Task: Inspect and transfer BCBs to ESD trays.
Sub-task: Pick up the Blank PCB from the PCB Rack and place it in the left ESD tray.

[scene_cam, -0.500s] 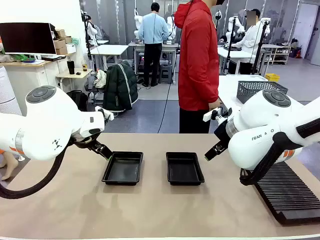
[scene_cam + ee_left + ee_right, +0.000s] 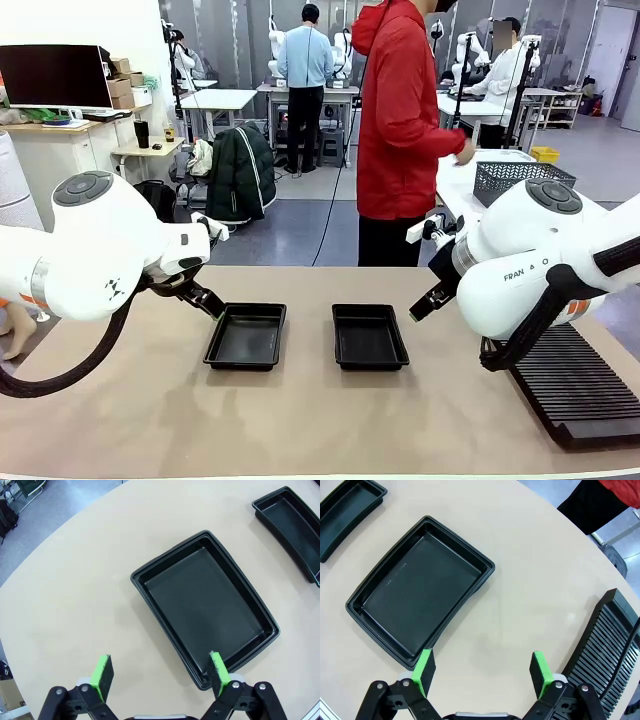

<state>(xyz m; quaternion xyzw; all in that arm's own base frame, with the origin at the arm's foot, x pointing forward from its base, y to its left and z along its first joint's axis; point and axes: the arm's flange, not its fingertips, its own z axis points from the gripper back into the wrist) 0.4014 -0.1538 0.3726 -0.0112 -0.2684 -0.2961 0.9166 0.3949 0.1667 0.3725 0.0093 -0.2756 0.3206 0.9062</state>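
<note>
Tan table (image 2: 300, 425) holds left tray (image 2: 246, 336) and right tray (image 2: 369, 336), near but apart; my left gripper (image 2: 160, 659) and right gripper (image 2: 481, 656) both hang spread wide.

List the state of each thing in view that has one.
Left shallow black plastic tray: empty, flat on the table.
Right shallow black plastic tray: empty, flat on the table.
Left black, green-padded end effector: open, holding nothing.
Right black, green-padded end effector: open, holding nothing.
Long ribbed black slotted rack: visible slots empty.
</note>
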